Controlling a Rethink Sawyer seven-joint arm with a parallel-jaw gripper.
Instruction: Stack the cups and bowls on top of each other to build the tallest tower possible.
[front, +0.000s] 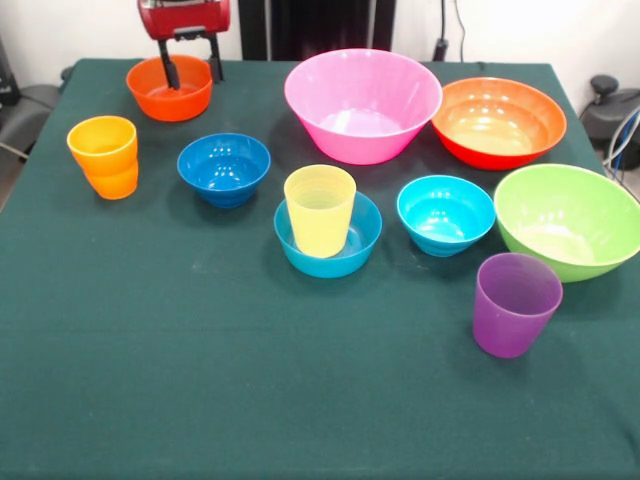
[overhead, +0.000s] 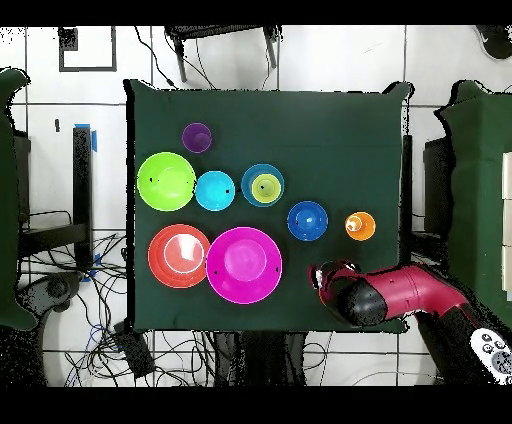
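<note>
My gripper (front: 192, 70) hangs open at the far left over the small orange-red bowl (front: 170, 98). One finger (front: 168, 68) reaches down inside that bowl, the other stands just outside its rim. The tower is the pale yellow cup (front: 320, 210) upright in the mid-blue bowl (front: 300, 255), at the table's middle. Around it sit the dark blue bowl (front: 224, 167), cyan bowl (front: 446, 213), orange cup (front: 104, 156) and purple cup (front: 515, 304). In the overhead view the arm (overhead: 400, 292) hides the small orange-red bowl; the yellow cup (overhead: 264, 186) shows there too.
Three large bowls stand along the back and right: pink (front: 362, 104), orange-red (front: 498, 122) and lime green (front: 568, 220). The green table cloth (front: 200, 380) runs bare across the front. Cables and floor tiles surround the table in the overhead view.
</note>
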